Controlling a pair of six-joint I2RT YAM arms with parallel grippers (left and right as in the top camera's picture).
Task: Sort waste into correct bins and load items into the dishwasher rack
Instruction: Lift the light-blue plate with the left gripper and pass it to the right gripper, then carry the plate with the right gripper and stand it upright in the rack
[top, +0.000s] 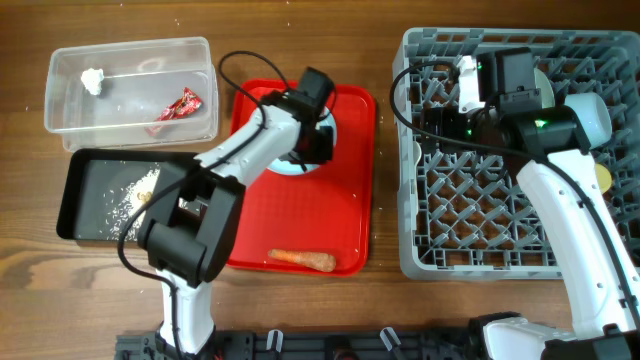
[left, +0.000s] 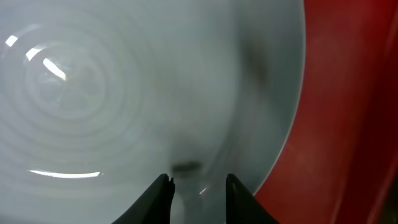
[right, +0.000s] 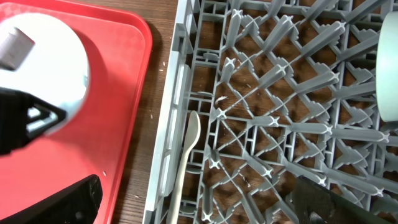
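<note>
Clear tub (top: 128, 43) at 10 o'clock: crinkly wrapper (top: 180, 105), white scrap (top: 92, 79). Fingers spread on both, left gripper (left: 198, 193) over glossy plate (left: 124, 93), right gripper (right: 199, 208) over pegged rack (right: 280, 93).

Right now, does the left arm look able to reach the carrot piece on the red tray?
Probably yes. The carrot piece lies bare near the front edge of the red tray, with nothing on it, and the left gripper is open over the pale blue plate on the same tray.
</note>
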